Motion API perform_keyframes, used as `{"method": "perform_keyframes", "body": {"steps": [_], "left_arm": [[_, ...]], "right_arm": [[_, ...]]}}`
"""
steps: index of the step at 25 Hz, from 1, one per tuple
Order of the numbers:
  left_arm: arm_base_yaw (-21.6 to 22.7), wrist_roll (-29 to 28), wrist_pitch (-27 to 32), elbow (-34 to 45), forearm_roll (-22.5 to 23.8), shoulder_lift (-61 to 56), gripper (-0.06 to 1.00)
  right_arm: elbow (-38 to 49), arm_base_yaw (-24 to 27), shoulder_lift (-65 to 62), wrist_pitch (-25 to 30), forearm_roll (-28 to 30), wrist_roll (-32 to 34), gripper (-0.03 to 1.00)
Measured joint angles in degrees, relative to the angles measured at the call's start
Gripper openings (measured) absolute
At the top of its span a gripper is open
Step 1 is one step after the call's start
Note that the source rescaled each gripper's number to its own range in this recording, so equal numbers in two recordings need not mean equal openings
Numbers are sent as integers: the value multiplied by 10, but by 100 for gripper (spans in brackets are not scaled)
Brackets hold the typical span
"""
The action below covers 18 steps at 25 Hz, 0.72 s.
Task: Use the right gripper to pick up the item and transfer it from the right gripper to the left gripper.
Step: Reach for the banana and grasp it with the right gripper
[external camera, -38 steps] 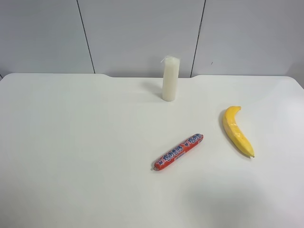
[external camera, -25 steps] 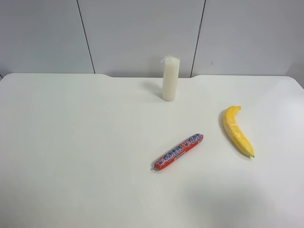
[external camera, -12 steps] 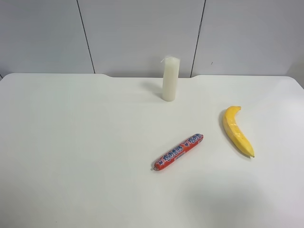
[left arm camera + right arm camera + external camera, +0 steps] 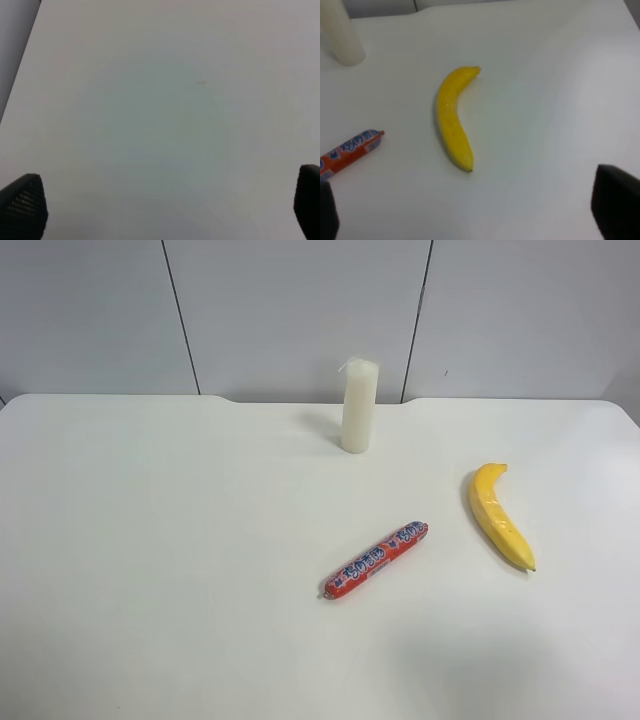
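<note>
The curved yellow banana (image 4: 499, 516) lies on the white table (image 4: 180, 540) toward the exterior high view's right, dark tip toward the near edge. It also shows in the right wrist view (image 4: 452, 119), lying free ahead of my right gripper (image 4: 470, 212), whose black fingertips (image 4: 615, 205) stand wide apart at the frame corners, open and empty. My left gripper (image 4: 165, 207) is open and empty over bare table, its fingertips (image 4: 22, 205) far apart. Neither arm shows in the exterior high view.
A red wrapped sausage stick (image 4: 376, 559) lies left of the banana and shows in the right wrist view (image 4: 347, 152). A white pillar candle (image 4: 359, 406) stands upright at the back, also in the right wrist view (image 4: 340, 32). A grey panelled wall (image 4: 300, 310) backs the table.
</note>
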<state>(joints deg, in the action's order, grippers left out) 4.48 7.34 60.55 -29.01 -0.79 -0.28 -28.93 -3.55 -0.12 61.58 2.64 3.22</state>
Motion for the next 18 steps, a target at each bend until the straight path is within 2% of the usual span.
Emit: {"method": "perform_keyframes", "body": {"steps": [6,11,18], "left_arm": [[0,0,0,0,0,0,100],[0,0,0,0,0,0,100],[0,0,0,0,0,0,100]], "right_arm": [[-37,0,107,4,8,0,100],[-98,0,276,3,30,0,100],[-150,0,503,-16,32,-1,100]]}}
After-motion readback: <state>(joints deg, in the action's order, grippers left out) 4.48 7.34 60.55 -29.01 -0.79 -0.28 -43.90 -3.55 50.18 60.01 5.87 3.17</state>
